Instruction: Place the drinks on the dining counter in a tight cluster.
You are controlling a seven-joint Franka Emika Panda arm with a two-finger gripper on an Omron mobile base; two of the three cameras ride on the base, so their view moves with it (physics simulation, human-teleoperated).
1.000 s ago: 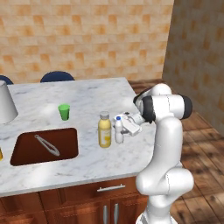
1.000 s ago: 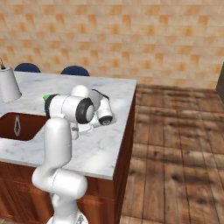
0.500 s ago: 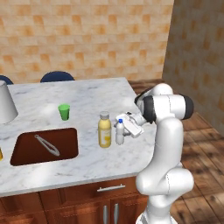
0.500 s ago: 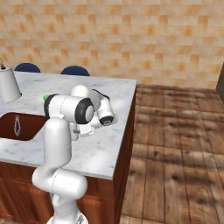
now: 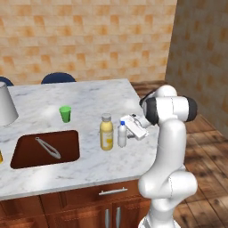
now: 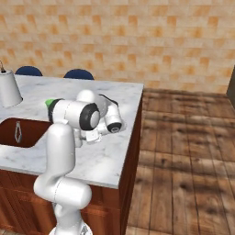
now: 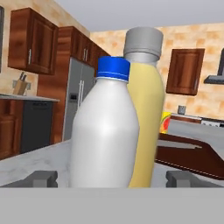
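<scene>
On the dining counter (image 5: 89,100) a small white bottle (image 5: 122,135) with a blue cap stands upright, close beside a yellow juice bottle (image 5: 106,132) with a pale cap. My gripper (image 5: 126,132) reaches in from the right, level with the counter, and is open with the white bottle between its spread fingers. In the hand view the white bottle (image 7: 105,135) stands in front. The juice bottle (image 7: 148,127) is just behind it to the right. The fingertips (image 7: 41,178) stand wide apart on either side of my gripper (image 7: 111,179), clear of the bottle.
A flat brown mat with metal tongs (image 5: 48,148) on it lies left of the bottles. A small green cup (image 5: 65,113) stands behind it, and a pale grey vessel (image 5: 4,104) at far left. Two blue chairs (image 5: 58,78) stand beyond the counter, whose right edge (image 6: 133,133) drops to wooden floor.
The jaws have spread wide and let go of the white bottle, which stays upright beside the juice bottle. The arm has hardly moved.
</scene>
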